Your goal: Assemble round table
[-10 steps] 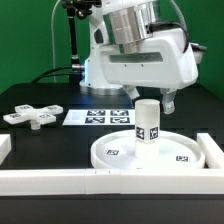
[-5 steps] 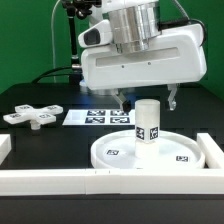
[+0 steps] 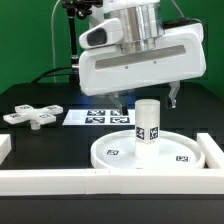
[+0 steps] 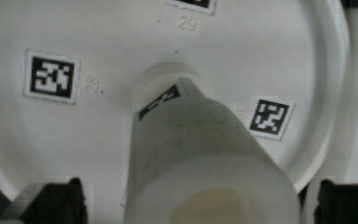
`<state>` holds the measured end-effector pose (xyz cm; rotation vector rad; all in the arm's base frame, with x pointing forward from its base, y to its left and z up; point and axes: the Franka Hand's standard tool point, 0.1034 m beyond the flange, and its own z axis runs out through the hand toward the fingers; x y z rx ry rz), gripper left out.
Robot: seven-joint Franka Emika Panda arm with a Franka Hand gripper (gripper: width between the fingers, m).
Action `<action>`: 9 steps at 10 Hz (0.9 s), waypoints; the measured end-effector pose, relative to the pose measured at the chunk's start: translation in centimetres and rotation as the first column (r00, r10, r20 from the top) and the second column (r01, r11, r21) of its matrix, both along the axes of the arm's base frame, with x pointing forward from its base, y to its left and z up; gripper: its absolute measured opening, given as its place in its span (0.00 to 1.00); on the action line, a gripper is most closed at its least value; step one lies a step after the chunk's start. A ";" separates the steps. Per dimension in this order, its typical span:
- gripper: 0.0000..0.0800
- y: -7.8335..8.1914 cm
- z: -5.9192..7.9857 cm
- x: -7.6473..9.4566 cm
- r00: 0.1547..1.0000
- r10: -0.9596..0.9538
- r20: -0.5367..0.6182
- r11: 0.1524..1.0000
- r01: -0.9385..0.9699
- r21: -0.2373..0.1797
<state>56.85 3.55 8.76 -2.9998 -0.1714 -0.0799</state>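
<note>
The large rimmed round disc (image 3: 170,155) lies flat on the black table. The short cylindrical leg (image 3: 147,122) stands upright near its middle. My gripper (image 3: 147,98) hangs just above the leg, open, with one finger (image 3: 118,101) on each side of the leg's top and not touching it. In the wrist view the leg (image 4: 202,150) rises from the disc (image 4: 87,130) between the two dark fingertips (image 4: 60,203), with gaps on both sides of my gripper (image 4: 202,205). The cross-shaped base (image 3: 30,115) lies apart at the exterior view's left.
The marker board (image 3: 95,117) lies behind the disc. A long white rail (image 3: 60,180) runs along the front, another (image 3: 212,150) stands at the exterior view's right, and a short end (image 3: 4,148) shows at the left.
The hand has turned, its fingers still open around the leg's top. The leg and disc have not moved.
</note>
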 end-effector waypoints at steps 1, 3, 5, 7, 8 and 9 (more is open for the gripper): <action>0.81 0.1 0.2 0.2 0.994 0.105 0.013 0.994 -0.105 -0.022; 0.81 0.5 0.4 0.4 0.980 0.191 0.056 0.981 -0.188 -0.045; 0.81 0.1 0.2 0.3 0.940 0.335 0.065 0.941 -0.332 -0.060; 0.81 0.0 0.1 0.3 0.900 0.430 0.071 0.902 -0.425 -0.071; 0.81 -0.1 0.0 0.3 0.867 0.493 0.074 0.870 -0.487 -0.080; 0.81 -0.2 -0.1 0.2 0.803 0.591 0.075 0.806 -0.583 -0.103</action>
